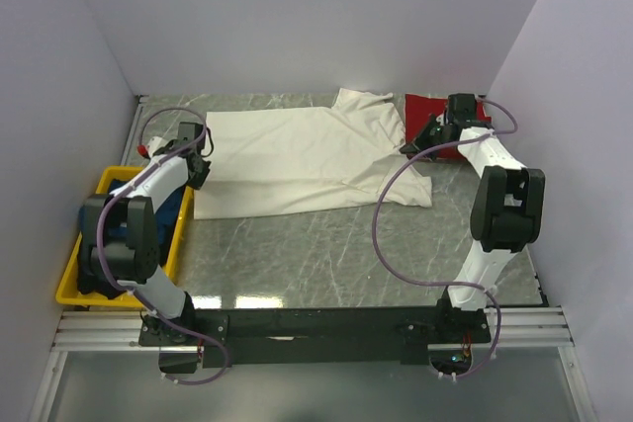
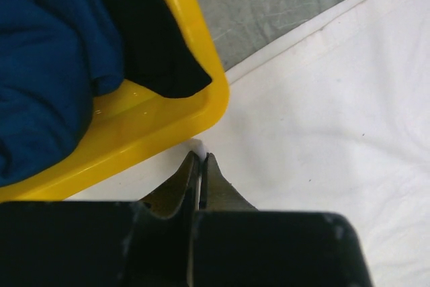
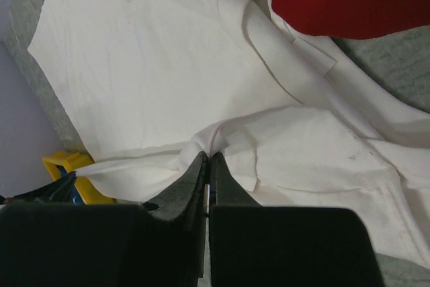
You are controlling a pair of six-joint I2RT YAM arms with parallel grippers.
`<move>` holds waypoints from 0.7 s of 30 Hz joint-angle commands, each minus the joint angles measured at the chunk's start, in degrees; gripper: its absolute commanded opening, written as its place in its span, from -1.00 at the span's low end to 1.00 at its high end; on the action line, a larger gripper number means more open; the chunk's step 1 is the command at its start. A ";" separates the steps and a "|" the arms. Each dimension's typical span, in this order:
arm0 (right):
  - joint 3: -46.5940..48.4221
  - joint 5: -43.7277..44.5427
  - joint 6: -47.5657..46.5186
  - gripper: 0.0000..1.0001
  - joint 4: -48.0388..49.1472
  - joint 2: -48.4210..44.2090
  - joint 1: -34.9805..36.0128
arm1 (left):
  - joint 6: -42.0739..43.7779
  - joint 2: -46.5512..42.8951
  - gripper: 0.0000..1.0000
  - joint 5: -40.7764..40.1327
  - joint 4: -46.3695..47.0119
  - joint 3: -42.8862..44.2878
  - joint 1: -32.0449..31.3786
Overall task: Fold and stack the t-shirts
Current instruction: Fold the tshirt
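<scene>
The white shirt (image 1: 297,160) lies spread across the far half of the table (image 1: 326,254), its bottom hem toward the left edge and its collar and sleeves toward the right. The left gripper (image 2: 201,158) has its fingers pressed together on a small nip of that hem, just beside the corner of the yellow tray (image 2: 201,109). The right gripper (image 3: 208,156) is clamped on a gathered pinch of cloth at the collar end, and a raised crease runs from that pinch across the shirt toward the left arm. The red shirt (image 1: 425,106) sits folded at the far right corner, touching the white one. The blue shirt (image 2: 47,65) is bunched in the tray by the near left edge. This looks like the lengthwise fold of the white shirt, with both ends gripped. The next move probably calls for both grippers to open and let go of the cloth.
</scene>
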 commanded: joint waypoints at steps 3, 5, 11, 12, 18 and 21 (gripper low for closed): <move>3.48 -0.31 -0.41 -1.00 1.15 1.16 -0.65 | 1.51 2.21 -0.99 -0.34 0.93 3.48 0.60; 3.83 -0.74 -0.68 -1.00 1.58 1.86 -0.74 | 1.60 2.57 -0.99 -0.16 1.29 3.30 0.95; 4.10 -1.19 -1.38 -0.58 2.64 2.75 -0.65 | 3.97 2.92 -0.54 1.59 4.01 2.95 1.57; 3.93 -1.10 -1.64 -0.46 2.73 2.66 -0.56 | 4.15 2.40 -0.40 1.77 4.45 2.69 1.57; 2.17 3.55 -4.02 -0.07 2.11 -2.16 2.77 | 5.73 -2.69 0.31 3.88 8.84 -0.39 1.57; -3.44 6.88 -4.11 -0.07 4.57 -5.68 6.10 | 6.60 -4.80 0.31 6.34 10.34 -1.36 1.40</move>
